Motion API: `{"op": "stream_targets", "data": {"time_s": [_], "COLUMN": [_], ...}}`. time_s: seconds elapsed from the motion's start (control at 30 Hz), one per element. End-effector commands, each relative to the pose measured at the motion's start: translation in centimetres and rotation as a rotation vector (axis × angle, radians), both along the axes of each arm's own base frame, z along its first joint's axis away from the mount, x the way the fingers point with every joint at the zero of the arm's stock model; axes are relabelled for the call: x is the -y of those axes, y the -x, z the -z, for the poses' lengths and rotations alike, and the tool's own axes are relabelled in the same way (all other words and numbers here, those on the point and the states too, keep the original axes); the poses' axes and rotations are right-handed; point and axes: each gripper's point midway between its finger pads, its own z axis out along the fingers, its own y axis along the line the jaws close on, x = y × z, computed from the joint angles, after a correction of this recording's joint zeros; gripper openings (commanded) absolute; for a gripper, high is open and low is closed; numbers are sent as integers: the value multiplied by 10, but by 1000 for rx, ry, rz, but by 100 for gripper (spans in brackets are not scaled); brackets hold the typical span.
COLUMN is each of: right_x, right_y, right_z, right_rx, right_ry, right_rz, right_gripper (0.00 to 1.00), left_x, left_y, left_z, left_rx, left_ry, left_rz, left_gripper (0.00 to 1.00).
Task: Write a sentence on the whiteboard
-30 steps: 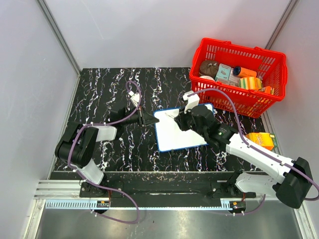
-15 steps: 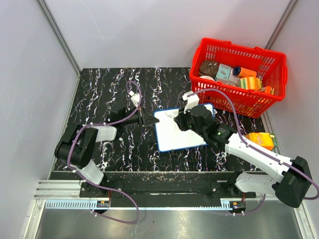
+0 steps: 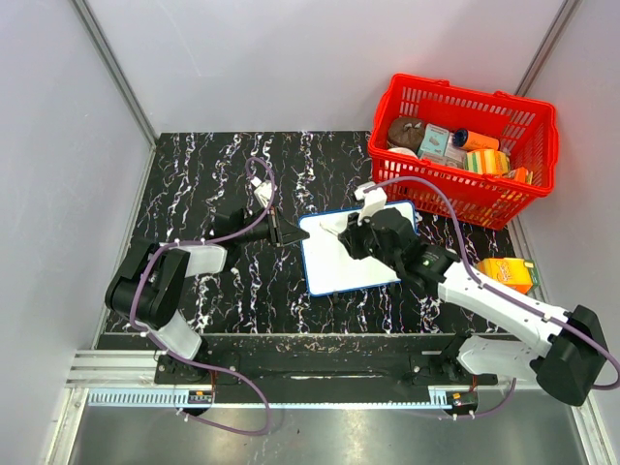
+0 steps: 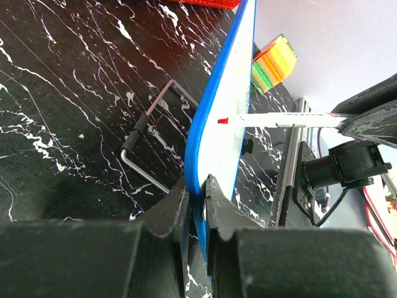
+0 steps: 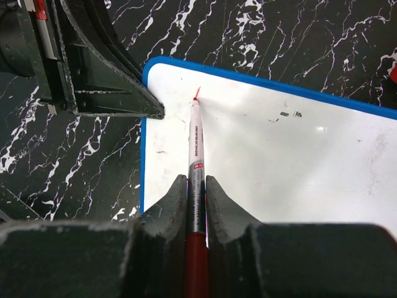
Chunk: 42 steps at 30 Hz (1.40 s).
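Blue-framed whiteboard (image 3: pixel 339 269) edge pinched by left end effector (image 4: pixel 197 186); right end effector (image 5: pixel 196 181) pinches marker (image 5: pixel 195 139).

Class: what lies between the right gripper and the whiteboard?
A red marker, clamped in the right gripper, its tip at the whiteboard; right wrist view.

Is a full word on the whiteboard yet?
No, the only red mark on the whiteboard is a short stroke at the marker tip.
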Motion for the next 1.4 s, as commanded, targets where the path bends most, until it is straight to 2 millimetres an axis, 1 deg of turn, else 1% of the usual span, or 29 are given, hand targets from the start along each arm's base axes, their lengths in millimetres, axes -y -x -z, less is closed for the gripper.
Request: {"op": "stream_targets", "data": {"time_s": [0.0,0.33,0.73,0.83,0.9,1.0,1.07,1.13,1.2,1.37], "right_x": [0,-3,-1,-1,-1,-1,3,9,13,15], "right_y": [8,18,28,28,28,28,27,22,17,5], "right_z": [-7,-1,2,-2,-10,-29,-42,-51,-53,-47], "right_rx": [8,-16,-35,-35,-20,10,43,73,86,85], "right_ry": [-27,-29,-29,-40,-61,-120,-152,-168,-160,-117], "right_rz": [-15,-53,-73,-71,-69,-56,-35,7,35,93], "right_gripper": [0,0,0,0,0,0,0,0,0,0], "left_x": [1,1,1,1,1,0,1,1,0,1], "left_y": [-13,-13,-14,-13,-13,-13,-13,-13,-13,-13], "left_z": [-15,-14,-14,-13,-12,-12,-12,-12,-13,-12], "left_rx": [157,159,162,162,159,161,161,163,165,162], "left_ry": [-30,-37,-45,-48,-51,-55,-54,-56,-58,-59], "left_rz": [-19,-21,-25,-22,-25,-27,-24,-25,-27,-25], "left_gripper": [0,0,0,0,0,0,0,0,0,0]}}
